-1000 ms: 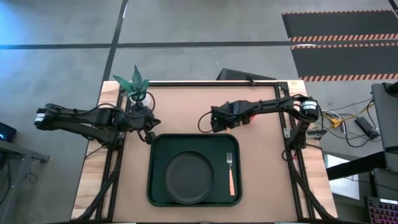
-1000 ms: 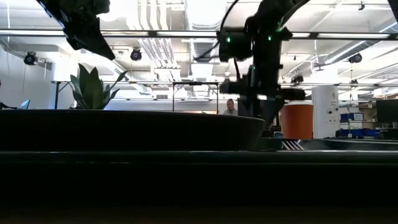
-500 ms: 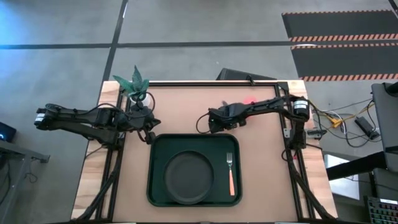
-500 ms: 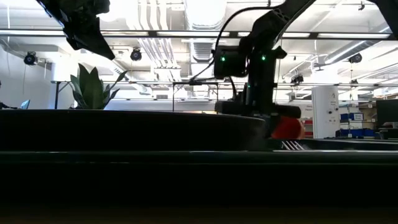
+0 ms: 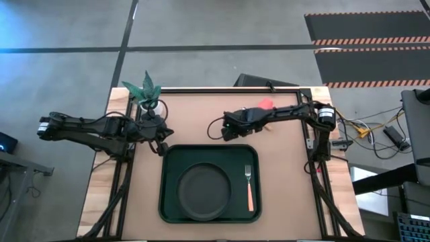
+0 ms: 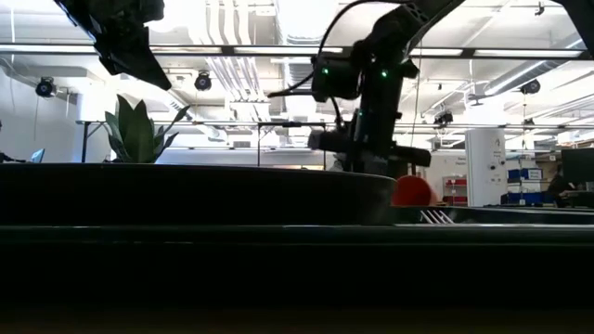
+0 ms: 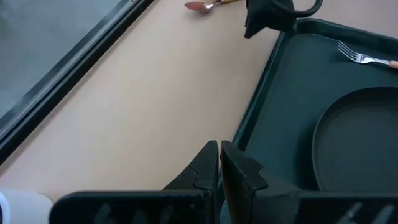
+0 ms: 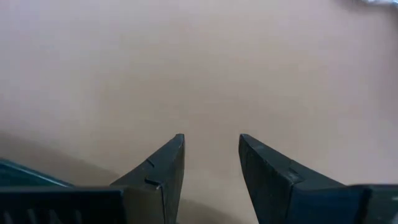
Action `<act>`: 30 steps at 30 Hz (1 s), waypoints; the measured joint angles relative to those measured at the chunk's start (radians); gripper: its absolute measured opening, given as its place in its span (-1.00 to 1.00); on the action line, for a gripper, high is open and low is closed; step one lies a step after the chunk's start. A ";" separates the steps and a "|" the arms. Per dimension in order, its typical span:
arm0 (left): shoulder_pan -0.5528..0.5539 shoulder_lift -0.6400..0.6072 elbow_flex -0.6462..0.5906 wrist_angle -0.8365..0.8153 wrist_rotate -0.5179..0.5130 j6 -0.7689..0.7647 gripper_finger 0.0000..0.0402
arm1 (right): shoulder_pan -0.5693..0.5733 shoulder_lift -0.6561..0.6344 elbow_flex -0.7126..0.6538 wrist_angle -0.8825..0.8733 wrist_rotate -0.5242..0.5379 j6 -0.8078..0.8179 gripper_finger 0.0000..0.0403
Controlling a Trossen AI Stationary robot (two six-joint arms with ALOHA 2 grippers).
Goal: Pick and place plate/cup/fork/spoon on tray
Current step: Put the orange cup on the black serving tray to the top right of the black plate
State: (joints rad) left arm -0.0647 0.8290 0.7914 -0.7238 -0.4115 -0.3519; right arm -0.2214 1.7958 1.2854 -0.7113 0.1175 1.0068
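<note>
Our empty right claw [image 5: 225,130], fingers parted, hovers over bare desk [image 5: 201,114]; we risk missing the spoon [image 7: 202,5].

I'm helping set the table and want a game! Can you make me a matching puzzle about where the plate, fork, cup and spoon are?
Things:
1. plate
2. fork
3. cup
4. spoon

Places:
a. on the table, far behind the tray
b. in the tray, at the plate's right
c. in the tray, filling its middle and left
d. on the table, just past the tray's rim

Pairs: 1-c, 2-b, 3-a, 4-d
</note>
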 joint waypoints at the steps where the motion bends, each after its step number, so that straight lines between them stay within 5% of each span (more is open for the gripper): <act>1: 0.000 0.001 0.000 0.000 0.000 0.000 -1.00 | 0.000 0.000 0.015 -0.023 0.008 -0.012 -0.30; 13: 0.000 0.009 0.000 0.000 0.000 -0.002 -1.00 | -0.030 -0.003 0.232 -0.478 0.193 -0.130 -0.30; 30: 0.000 0.009 0.000 0.000 0.001 -0.003 -1.00 | -0.162 0.005 0.242 -0.556 0.209 -0.451 -0.30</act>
State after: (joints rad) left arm -0.0647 0.8375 0.7914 -0.7235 -0.4103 -0.3546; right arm -0.3832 1.8008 1.5273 -1.2672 0.3268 0.5560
